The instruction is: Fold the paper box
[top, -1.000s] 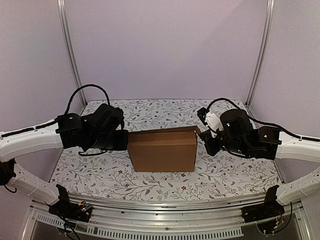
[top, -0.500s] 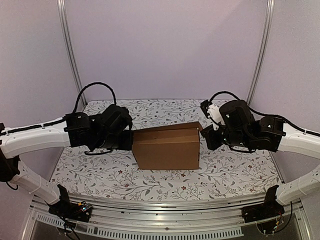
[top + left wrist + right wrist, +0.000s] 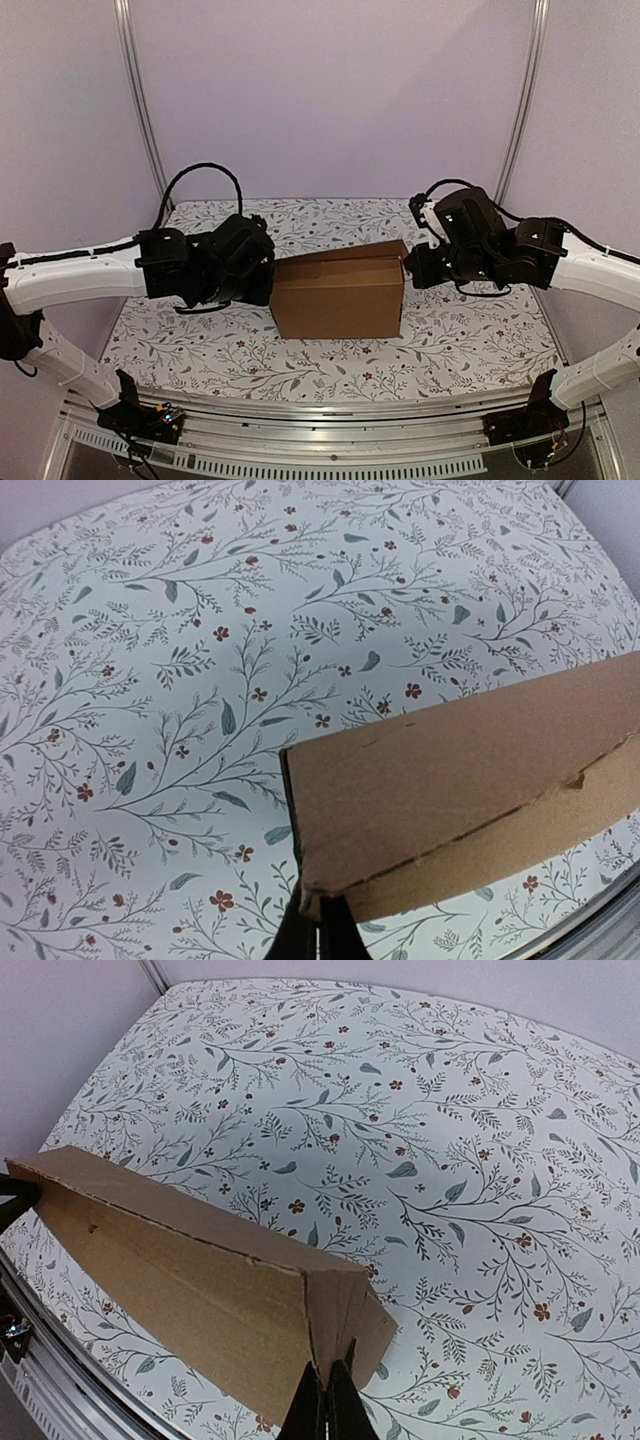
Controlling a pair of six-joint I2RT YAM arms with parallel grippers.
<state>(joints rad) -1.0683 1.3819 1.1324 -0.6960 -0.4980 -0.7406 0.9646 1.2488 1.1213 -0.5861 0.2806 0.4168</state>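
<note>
The paper box point(image 3: 338, 296) is a plain brown cardboard box partly folded, its top still open, held between my two grippers over the middle of the table. My left gripper point(image 3: 270, 287) is at its left end. In the left wrist view the fingers point(image 3: 318, 925) are shut on the near lower corner of the box point(image 3: 450, 780). My right gripper point(image 3: 408, 270) is at its right end. In the right wrist view the fingers point(image 3: 328, 1398) are shut on the edge of the folded end flap of the box point(image 3: 190, 1260). A top flap edge sticks up slightly at the right rear corner.
The table has a floral-patterned cloth point(image 3: 450, 350). Purple walls and two metal posts point(image 3: 140, 110) point(image 3: 522, 110) close it in at the back and sides. A metal rail point(image 3: 320, 420) runs along the near edge by the arm bases.
Both arms and the box have shifted to the right and slightly away from the near edge. The grip at each end looks unchanged.
</note>
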